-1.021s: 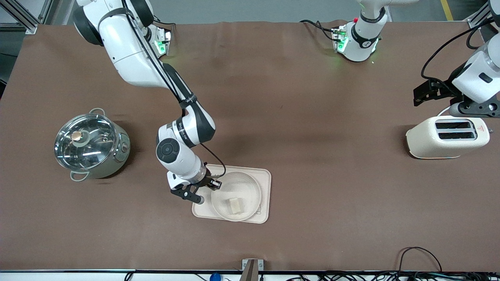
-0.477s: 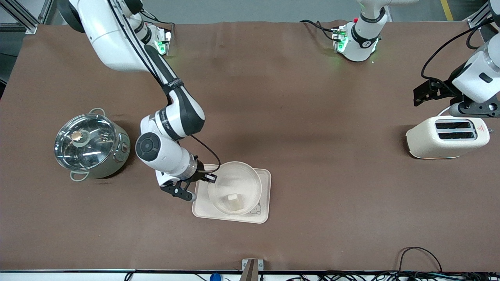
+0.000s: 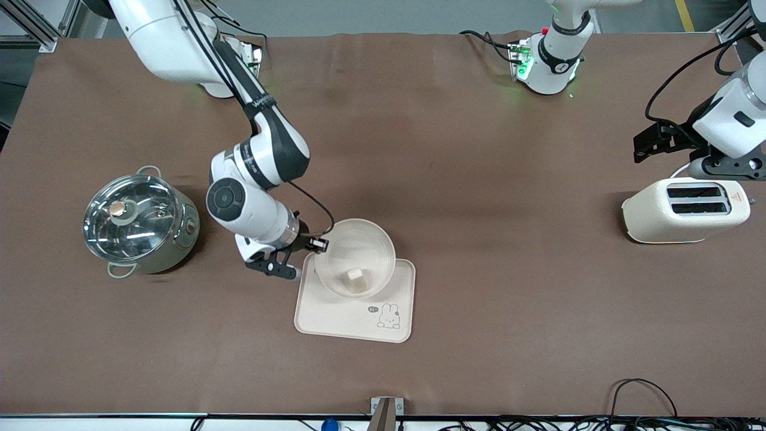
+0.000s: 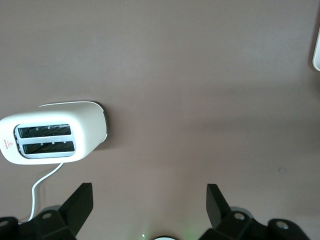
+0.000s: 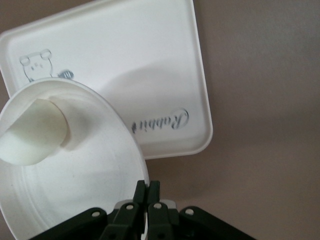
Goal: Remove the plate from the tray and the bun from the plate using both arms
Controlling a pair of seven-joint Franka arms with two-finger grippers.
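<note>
Jaws first: we see the right gripper clamped tight on the rim of the plate, its two black fingers pressed together over the plate's thin edge. The plate is lifted and hangs over the end of the tray that lies farther from the front camera, partly past the tray's edge and over the bare tabletop. In the right wrist view the plate looks tilted, with the tray lying flat below it. The bun sits inside the plate, touching its inner surface; from the right wrist camera we see it resting against the plate's inner wall. The tray's rabbit drawing shows uncovered on the part nearer the front camera.

The left gripper waits with its jaws spread wide and nothing between them, up in the air above the tabletop close to the toaster, which stands at the left arm's end of the table. A lidded steel pot stands at the right arm's end, well apart from the tray.
</note>
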